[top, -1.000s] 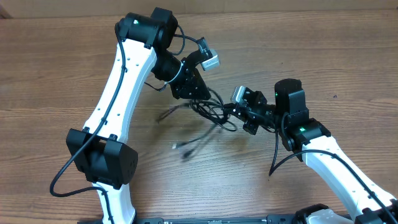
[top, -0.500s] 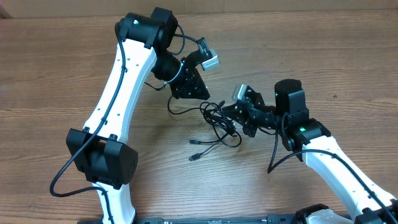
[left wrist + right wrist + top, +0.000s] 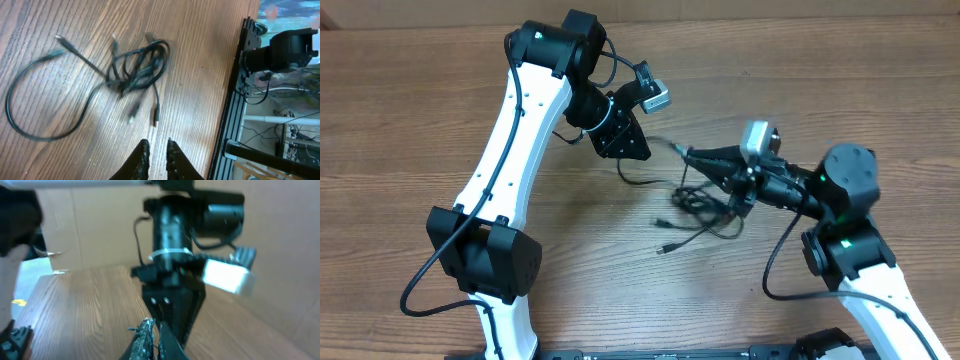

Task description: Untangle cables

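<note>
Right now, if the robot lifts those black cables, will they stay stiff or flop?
Probably floppy: the cables lie in loose, curvy loops. Likely light, being so thin. They may lift as one clump, since strands cross each other.

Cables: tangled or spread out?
Tangled. In the left wrist view the cables bunch in one knot of overlapping loops on the table; only one long loop trails clear of it.

No lettering, label, brand, number or sign can be read anywhere, neither on the cables [image 3: 705,205] nor on the wooden table [image 3: 410,110], and a small yellow mark [image 3: 19,301] at the right wrist view's left edge is too blurred to make out.
</note>
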Action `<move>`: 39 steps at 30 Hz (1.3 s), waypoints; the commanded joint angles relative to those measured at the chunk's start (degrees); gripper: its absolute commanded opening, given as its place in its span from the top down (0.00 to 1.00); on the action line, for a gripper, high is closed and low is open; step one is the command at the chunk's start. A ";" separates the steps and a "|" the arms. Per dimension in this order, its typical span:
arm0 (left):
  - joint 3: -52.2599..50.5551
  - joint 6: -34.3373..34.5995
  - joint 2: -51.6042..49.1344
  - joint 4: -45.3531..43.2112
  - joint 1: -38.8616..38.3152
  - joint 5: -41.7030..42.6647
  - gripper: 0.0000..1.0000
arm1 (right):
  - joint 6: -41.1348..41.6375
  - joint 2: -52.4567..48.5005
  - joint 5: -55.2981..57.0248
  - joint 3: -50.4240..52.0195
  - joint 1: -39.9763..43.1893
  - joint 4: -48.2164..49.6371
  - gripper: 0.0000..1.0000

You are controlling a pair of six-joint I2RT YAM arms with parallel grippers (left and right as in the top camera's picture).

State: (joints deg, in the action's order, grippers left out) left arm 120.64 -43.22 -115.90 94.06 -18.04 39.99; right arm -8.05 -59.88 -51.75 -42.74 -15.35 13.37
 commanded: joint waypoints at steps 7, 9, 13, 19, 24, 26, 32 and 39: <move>0.26 0.42 -0.07 -0.28 -0.42 1.42 0.78 | 1.22 1.57 2.32 -0.79 0.98 -8.02 0.84; 0.26 0.42 -0.07 -0.68 -0.42 1.40 0.73 | 1.22 1.57 6.51 -0.79 1.31 -13.53 0.81; 0.26 0.44 -0.07 -1.03 -0.42 1.40 0.00 | 1.20 1.57 17.40 -0.79 1.29 -26.71 0.33; 0.26 0.39 -0.07 -3.54 -0.42 1.31 0.00 | 1.20 0.02 28.20 -0.72 1.29 -40.83 0.00; 0.26 0.39 -0.07 -5.09 -0.42 -10.64 0.00 | 1.20 -2.82 29.22 -0.72 1.29 -44.00 0.00; 0.26 0.42 -0.07 -5.09 -0.42 -14.88 0.00 | 1.22 -3.80 29.16 -0.72 1.27 -44.24 0.00; 0.26 0.42 -0.07 -5.09 -0.39 -22.45 0.00 | 1.22 -7.15 29.20 -0.72 1.22 -44.33 0.00; 0.26 0.39 -0.07 -5.09 -0.37 -22.58 0.00 | 1.20 -7.98 25.44 -0.72 1.22 -44.15 0.00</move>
State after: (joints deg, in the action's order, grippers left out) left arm 120.64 -42.39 -115.90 89.06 -18.04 18.17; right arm -6.87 -67.79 -23.68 -42.96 -14.28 -31.03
